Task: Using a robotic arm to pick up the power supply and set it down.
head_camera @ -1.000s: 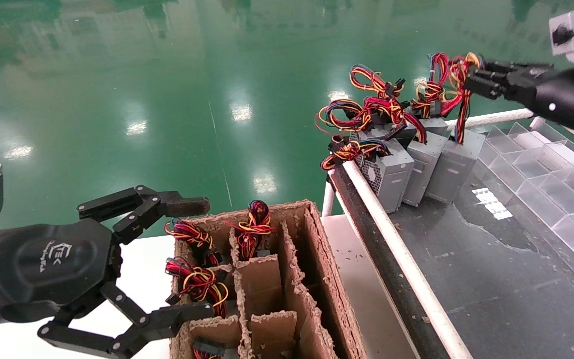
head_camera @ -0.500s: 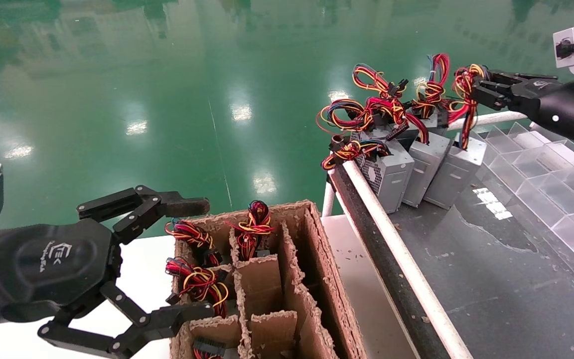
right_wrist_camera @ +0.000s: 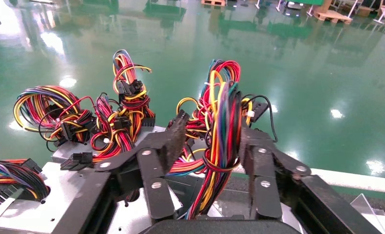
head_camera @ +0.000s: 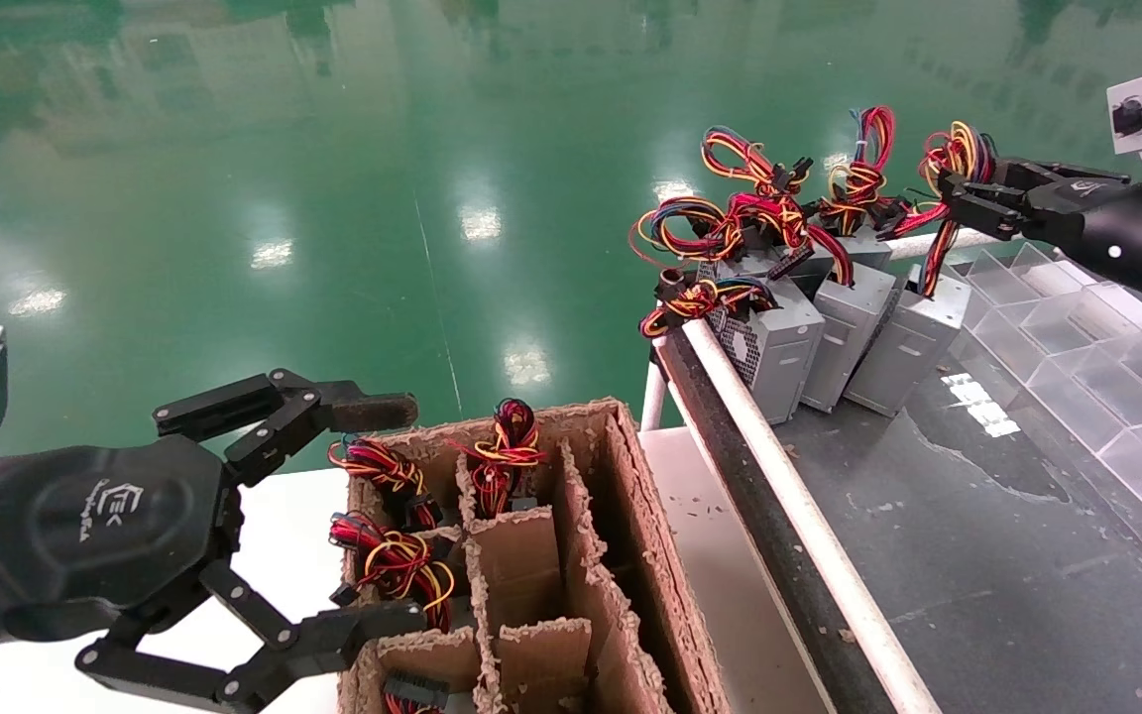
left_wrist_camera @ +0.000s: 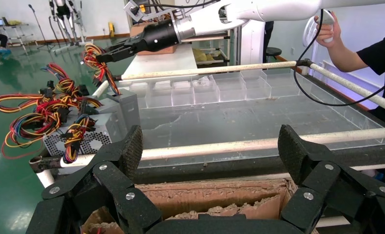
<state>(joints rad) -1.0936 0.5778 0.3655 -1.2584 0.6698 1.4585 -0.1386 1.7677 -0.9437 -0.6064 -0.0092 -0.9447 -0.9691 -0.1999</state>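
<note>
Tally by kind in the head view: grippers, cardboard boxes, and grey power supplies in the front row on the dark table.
Grippers: 2 (left gripper open; right gripper opening at a wire bundle)
Cardboard box: 1
Front-row power supplies: 3
Total: 6

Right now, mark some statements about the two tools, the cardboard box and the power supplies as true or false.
1. The black left tool is open. True.
2. The black right tool is inside the brown cardboard divider box. False: it is at the coloured wire bundle of the rightmost grey metal power supply.
3. The power supplies stand on the green floor. False: they stand on the dark table.
4. Some box compartments hold red and yellow wires. True.
</note>
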